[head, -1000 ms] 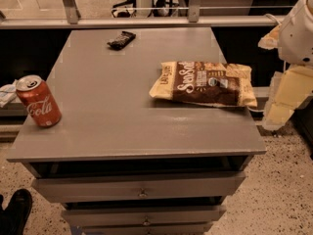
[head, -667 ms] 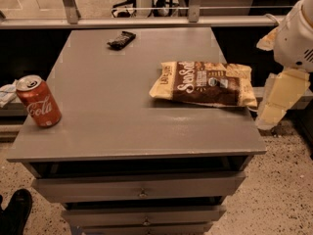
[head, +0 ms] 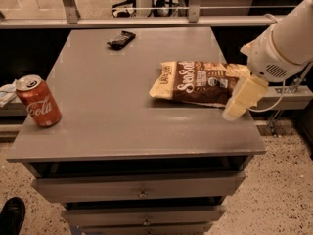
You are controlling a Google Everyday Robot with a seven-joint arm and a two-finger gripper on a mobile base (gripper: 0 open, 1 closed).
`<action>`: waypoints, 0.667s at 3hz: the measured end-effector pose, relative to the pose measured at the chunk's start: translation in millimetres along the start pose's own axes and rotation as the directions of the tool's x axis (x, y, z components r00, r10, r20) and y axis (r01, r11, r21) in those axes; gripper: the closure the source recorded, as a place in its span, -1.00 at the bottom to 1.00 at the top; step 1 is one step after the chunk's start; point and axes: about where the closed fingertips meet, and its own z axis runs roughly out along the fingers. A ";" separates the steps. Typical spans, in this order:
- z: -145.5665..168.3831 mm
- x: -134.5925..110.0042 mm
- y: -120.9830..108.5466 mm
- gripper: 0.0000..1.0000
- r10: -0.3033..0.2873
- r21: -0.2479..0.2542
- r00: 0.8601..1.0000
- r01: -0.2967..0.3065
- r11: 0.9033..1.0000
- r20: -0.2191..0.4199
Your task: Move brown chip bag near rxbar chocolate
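Note:
The brown chip bag (head: 198,82) lies flat on the right half of the grey cabinet top (head: 112,116), dark brown in the middle with pale yellow ends. The rxbar chocolate (head: 121,39), a small dark bar, lies near the far edge, left of the middle and well apart from the bag. My gripper (head: 240,101) hangs from the white arm (head: 286,43) at the right and sits over the bag's right end, close to the table's right edge. It holds nothing that I can see.
A red Coca-Cola can (head: 38,102) stands upright at the near left corner. Drawers (head: 142,192) run below the front edge. A metal rail (head: 146,21) crosses behind the table. A black shoe (head: 11,217) is on the floor at lower left.
My arm and gripper have moved left, from beside the table's right edge to over the bag's right end. The bag, bar and can have not moved.

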 end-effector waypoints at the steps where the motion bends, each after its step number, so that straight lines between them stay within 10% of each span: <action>1: 31.0 -13.7 -17.0 -1.00 0.010 0.033 0.998 -0.012 0.999 0.060; 2: 60.6 -24.2 -23.9 -0.72 0.025 0.034 0.995 -0.028 0.999 0.092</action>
